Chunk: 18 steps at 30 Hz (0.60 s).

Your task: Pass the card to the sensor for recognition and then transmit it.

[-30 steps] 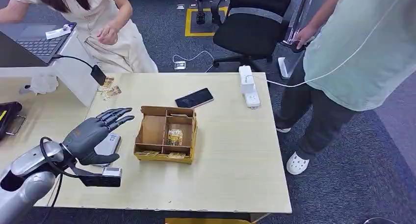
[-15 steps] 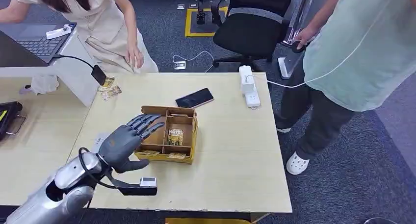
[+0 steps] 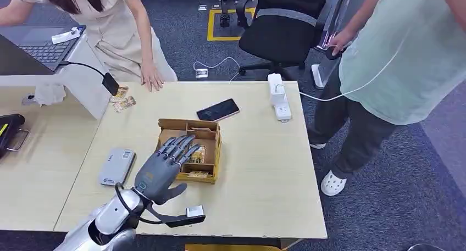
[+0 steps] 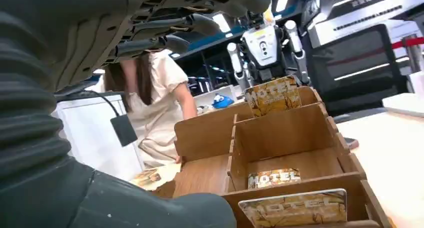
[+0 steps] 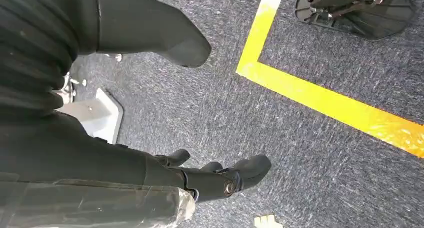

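A brown partitioned box (image 3: 189, 123) stands in the middle of the table and holds "MOTEL" cards (image 3: 199, 156). My left hand (image 3: 162, 170) hovers over the box's near left side, fingers spread above its compartments and holding nothing. The left wrist view shows the box (image 4: 300, 130) close up, with one card upright at its far wall (image 4: 273, 96), one flat inside (image 4: 274, 178) and one at the near wall (image 4: 293, 208); my fingers (image 4: 190, 19) reach above them. A grey card sensor (image 3: 117, 166) lies left of the hand. My right hand (image 5: 200, 175) hangs over the floor, empty, fingers loosely apart.
More cards (image 3: 123, 102) lie at the table's far left by a black scanner (image 3: 110, 83). A phone (image 3: 218, 109) and a white power strip (image 3: 279, 95) lie beyond the box. One person rests a hand (image 3: 151, 75) on the far edge; another stands at the right (image 3: 384, 70).
My left hand has swung right, from above the grey sensor to over the box, uncovering the sensor. The person at the far left lowered a hand onto the table edge.
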Tool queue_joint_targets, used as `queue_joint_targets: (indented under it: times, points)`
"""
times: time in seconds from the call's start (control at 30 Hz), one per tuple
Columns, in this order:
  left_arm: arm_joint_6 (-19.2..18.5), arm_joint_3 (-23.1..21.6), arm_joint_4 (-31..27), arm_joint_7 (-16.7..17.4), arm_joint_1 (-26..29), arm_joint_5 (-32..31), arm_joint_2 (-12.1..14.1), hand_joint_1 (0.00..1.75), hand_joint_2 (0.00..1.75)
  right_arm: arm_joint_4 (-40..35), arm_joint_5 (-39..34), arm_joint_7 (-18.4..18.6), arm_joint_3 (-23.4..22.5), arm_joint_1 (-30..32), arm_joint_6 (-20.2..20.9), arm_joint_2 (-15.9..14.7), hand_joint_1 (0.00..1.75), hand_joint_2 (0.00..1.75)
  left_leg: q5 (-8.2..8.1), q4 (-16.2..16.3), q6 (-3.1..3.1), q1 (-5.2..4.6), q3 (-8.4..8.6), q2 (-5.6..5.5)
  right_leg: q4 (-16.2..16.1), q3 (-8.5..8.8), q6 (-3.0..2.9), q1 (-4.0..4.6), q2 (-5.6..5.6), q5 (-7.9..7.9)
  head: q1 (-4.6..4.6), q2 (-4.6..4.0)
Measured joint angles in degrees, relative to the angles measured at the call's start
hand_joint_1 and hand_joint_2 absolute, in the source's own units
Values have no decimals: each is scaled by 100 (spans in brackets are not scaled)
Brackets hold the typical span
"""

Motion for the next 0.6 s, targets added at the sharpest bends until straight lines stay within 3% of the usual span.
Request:
queue_joint_targets:
  times: [0.6]
  points:
    - [35,118,444,162,103,-304,-267,0,175,2,-81,-53,2,25,-20,0,0,175,0,0,0,0,0,0,0,0,0,0,0,0,-2,0]
